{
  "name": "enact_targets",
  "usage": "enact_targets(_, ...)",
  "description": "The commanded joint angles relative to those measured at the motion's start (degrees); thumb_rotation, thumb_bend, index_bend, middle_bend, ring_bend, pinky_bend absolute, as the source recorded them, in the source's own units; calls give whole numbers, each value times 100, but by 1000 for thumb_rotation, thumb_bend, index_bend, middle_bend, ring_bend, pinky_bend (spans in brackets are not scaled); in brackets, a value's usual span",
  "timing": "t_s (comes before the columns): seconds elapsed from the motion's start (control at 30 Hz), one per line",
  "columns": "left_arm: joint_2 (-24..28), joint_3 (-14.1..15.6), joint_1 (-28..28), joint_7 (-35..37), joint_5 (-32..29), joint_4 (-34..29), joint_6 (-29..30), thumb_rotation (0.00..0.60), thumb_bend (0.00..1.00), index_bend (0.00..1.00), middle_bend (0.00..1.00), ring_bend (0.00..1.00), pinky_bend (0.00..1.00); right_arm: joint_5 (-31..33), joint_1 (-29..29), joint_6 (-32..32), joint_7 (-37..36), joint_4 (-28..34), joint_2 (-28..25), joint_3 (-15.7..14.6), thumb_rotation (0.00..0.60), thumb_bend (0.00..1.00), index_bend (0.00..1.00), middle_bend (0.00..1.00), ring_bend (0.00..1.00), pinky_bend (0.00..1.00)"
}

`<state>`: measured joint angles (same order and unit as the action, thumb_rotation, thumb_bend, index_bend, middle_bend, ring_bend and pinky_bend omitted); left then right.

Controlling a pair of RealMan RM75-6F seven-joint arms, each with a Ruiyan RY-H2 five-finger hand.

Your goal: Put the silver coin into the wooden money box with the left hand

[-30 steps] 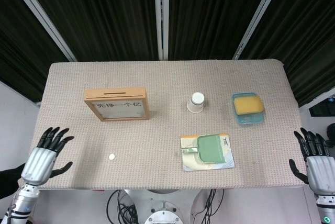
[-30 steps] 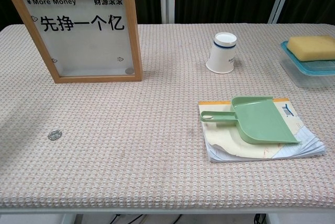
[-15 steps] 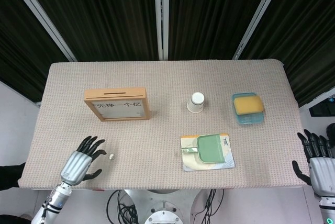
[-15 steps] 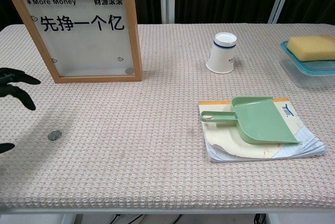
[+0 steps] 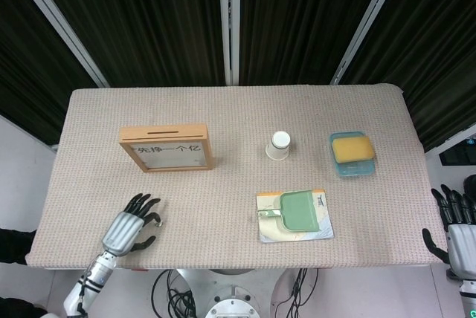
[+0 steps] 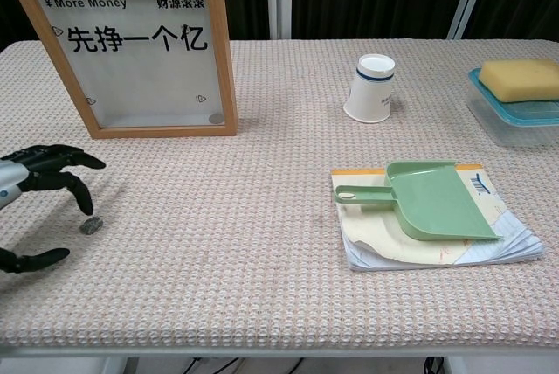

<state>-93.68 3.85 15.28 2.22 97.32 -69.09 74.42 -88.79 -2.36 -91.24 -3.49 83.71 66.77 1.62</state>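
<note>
Left hand lay over the near-left part of the table, fingers spread and curved downward, holding nothing. In the chest view the left hand showed its fingertips just above and beside the coin; whether one touched it could not be told. Thumb sat lower, apart from the other fingers. From the head view the coin was mostly hidden under the fingertips.

Coin rested flat on the table, nearer the front edge than the money box, well apart from it.

Money box stood upright on the left half of the table, slot in its top edge, glass front with printed characters. A coin-like disc showed inside at the lower right of the pane in the chest view of the money box.

Right hand hung off the right table edge, fingers spread, nothing in it.

Also on the table: paper cup, upside down; sponge on the blue lid of a clear container; green dustpan lying on a booklet.
</note>
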Motion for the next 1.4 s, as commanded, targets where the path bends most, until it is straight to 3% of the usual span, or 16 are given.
enact_targets(0.03, -148, 9, 67, 50, -36, 187, -78, 600, 273, 421, 117, 16, 66, -7, -4, -14, 10, -6, 3, 4, 600, 327, 0, 0, 0, 0)
enact_targets(0.3, -298, 46, 105, 159, -116, 438, -106, 600, 283, 399, 117, 12, 63, 63, -13, 38, -89, -96, 4, 15, 600, 327, 0, 0, 0, 0)
enact_targets(1.4, -317, 100, 222, 99, -299, 479, -162, 600, 283, 390, 128, 12, 62, 54, 27, 158, -26, -70, 3, -4, 600, 332, 0, 0, 0, 0)
